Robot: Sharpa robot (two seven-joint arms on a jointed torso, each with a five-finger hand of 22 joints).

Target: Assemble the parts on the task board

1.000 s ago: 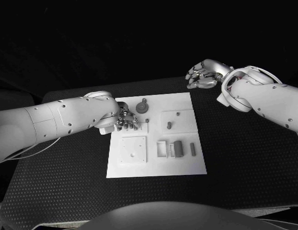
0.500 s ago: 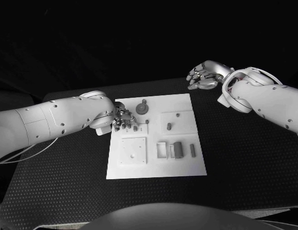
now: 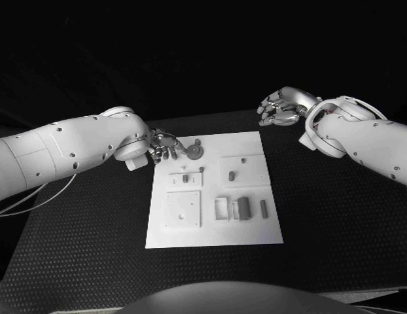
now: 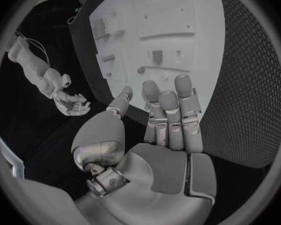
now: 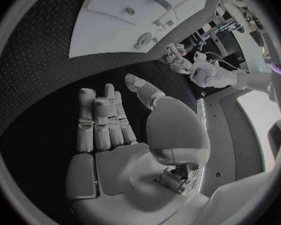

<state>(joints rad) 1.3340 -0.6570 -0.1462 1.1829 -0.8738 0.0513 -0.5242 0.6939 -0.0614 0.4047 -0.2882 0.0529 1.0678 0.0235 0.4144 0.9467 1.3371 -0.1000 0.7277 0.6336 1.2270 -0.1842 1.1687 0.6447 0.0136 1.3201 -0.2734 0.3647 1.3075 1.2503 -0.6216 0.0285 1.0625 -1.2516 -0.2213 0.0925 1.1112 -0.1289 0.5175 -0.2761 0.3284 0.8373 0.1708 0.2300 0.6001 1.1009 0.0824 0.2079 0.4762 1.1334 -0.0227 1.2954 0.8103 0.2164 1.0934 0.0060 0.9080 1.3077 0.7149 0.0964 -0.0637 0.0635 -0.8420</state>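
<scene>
- The task board (image 3: 218, 193) lies mid-counter, long axis running near to far; a round part (image 3: 196, 149) with a stem sits at its far left corner.
- The left robot hand (image 3: 164, 146), fingers apart and holding nothing, hangs just left of that part, clearly the nearer hand.
- The right robot hand (image 3: 281, 108) hovers open, off the board's far right corner.
- The black counter (image 3: 81, 248) surrounds the board.

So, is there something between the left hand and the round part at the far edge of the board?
Nothing visible stands between them. The left hand hovers at the task board's far left corner, empty with its fingers apart, and the round part lies right beside its fingertips with only bare board between. The right hand is off the board, far away.
</scene>
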